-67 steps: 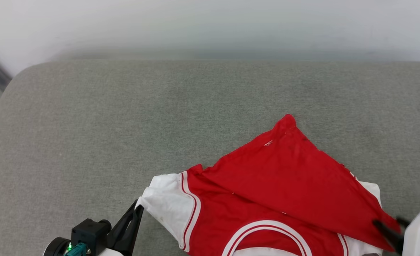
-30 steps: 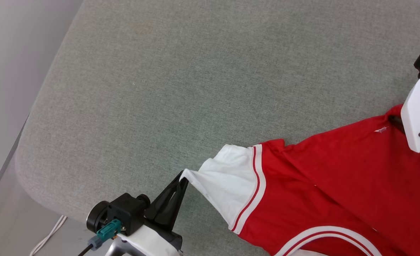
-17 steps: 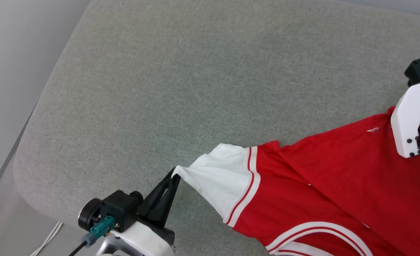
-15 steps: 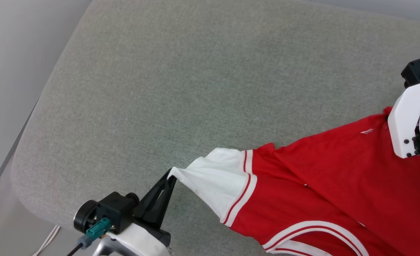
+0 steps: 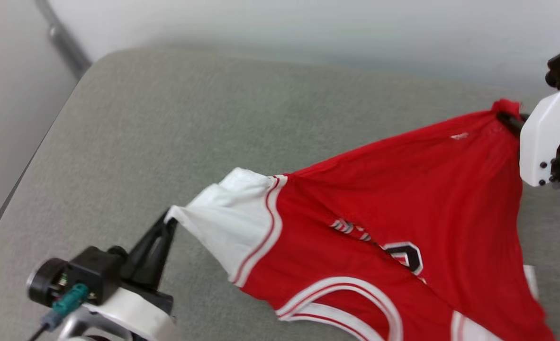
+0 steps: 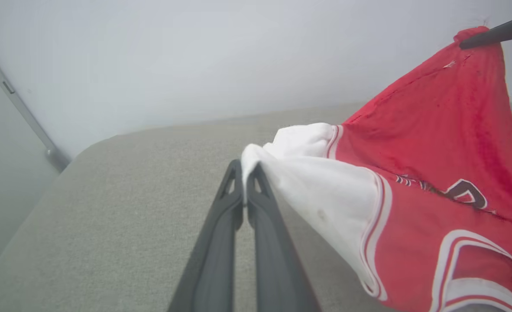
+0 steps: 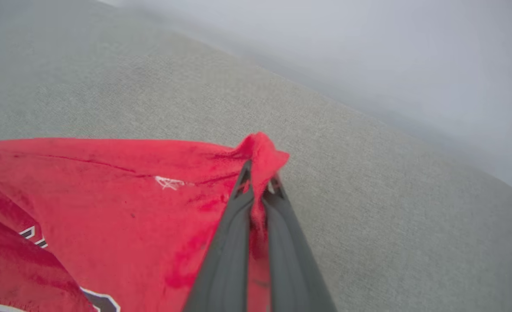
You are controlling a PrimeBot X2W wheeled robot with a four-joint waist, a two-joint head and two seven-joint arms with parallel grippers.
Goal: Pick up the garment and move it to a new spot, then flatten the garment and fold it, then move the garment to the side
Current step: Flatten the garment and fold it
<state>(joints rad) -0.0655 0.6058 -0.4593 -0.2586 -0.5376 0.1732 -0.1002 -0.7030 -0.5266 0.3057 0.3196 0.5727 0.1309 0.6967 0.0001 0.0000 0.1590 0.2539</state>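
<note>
Item: garment [image 5: 393, 203], red jersey with white sleeves, black lettering partly showing. Position: held up and stretched over the grey fabric surface [image 5: 176, 123]. Its lower part runs out of the head view, so contact there cannot be told. Holds: 2. The left end effector [image 5: 169, 222] is at the garment's left end, fingers pinched narrow on the tip of the white sleeve. The right end effector [image 5: 501, 116] is at the garment's far right end, fingers closed on a bunched red corner and riding about as high as the left. Long axis: sleeve tip to red corner, slanting up toward the right in the head view. Each arm stands at its own end. Open room: bare surface beyond and left of the garment. Limits: the rounded surface edge left of the garment and the wall beyond it. Judgement: relocation likely needs both ends travelling together.
</note>
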